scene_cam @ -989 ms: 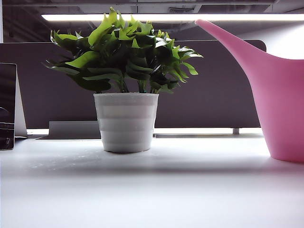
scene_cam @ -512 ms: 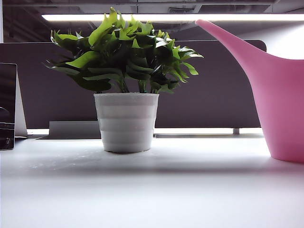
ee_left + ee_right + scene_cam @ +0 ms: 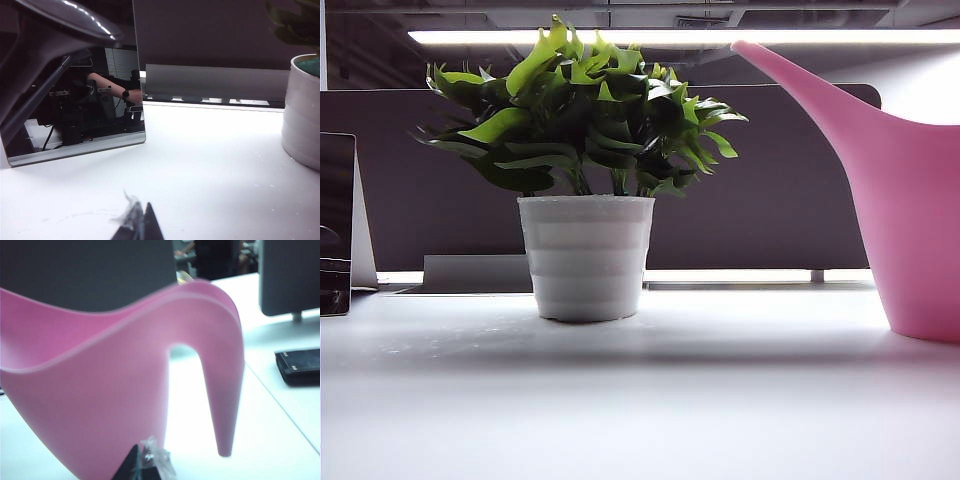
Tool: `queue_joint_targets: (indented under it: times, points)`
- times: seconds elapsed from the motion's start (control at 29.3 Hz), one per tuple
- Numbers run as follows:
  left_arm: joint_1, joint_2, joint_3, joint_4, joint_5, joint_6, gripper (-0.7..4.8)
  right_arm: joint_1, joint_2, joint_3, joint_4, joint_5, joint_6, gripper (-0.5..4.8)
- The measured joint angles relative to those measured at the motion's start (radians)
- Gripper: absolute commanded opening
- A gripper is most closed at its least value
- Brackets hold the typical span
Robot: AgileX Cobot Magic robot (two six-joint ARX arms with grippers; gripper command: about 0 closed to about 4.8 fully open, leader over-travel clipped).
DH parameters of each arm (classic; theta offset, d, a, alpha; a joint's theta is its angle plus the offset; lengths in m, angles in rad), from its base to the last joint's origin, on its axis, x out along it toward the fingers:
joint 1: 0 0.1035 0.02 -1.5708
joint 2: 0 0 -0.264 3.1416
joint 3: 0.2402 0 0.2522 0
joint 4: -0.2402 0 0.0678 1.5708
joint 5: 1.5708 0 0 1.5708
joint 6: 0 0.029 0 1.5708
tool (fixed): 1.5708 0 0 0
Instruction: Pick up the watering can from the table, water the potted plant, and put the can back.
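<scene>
The pink watering can [image 3: 910,230] stands on the white table [image 3: 640,400] at the right, its long spout [image 3: 790,75] reaching up toward the potted plant [image 3: 585,150]. The plant's white ribbed pot [image 3: 585,260] stands left of centre. Neither gripper shows in the exterior view. My right gripper [image 3: 142,462] is shut and empty, low and close in front of the watering can [image 3: 100,390], beside its curved handle [image 3: 220,390]. My left gripper [image 3: 141,220] is shut and empty well above the table, with the white pot [image 3: 302,115] off to one side.
A dark reflective panel [image 3: 75,100] leans on the table near the left gripper and shows at the exterior view's left edge [image 3: 335,220]. A grey partition [image 3: 770,180] closes the back. A flat black device [image 3: 299,366] lies beyond the can.
</scene>
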Motion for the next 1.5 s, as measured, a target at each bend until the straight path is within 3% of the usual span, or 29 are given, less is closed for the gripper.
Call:
queue_joint_targets:
  times: [0.2, 0.34, 0.61, 1.5]
  points:
    - [0.000, 0.000, 0.000, 0.000, 0.000, 0.000, -0.05, 0.054, -0.125, 0.000, -0.123, 0.011, -0.053, -0.05]
    - [0.000, 0.000, 0.000, 0.000, 0.000, 0.000, -0.05, 0.143, -0.269, 0.000, -0.242, 0.106, -0.091, -0.05]
    - [0.000, 0.000, 0.000, 0.000, 0.000, 0.000, -0.05, 0.176, -0.394, 0.000, -0.390, 0.156, -0.098, -0.05]
    - [0.000, 0.000, 0.000, 0.000, 0.000, 0.000, -0.05, 0.187, -0.415, 0.000, -0.427, 0.106, -0.106, -0.05]
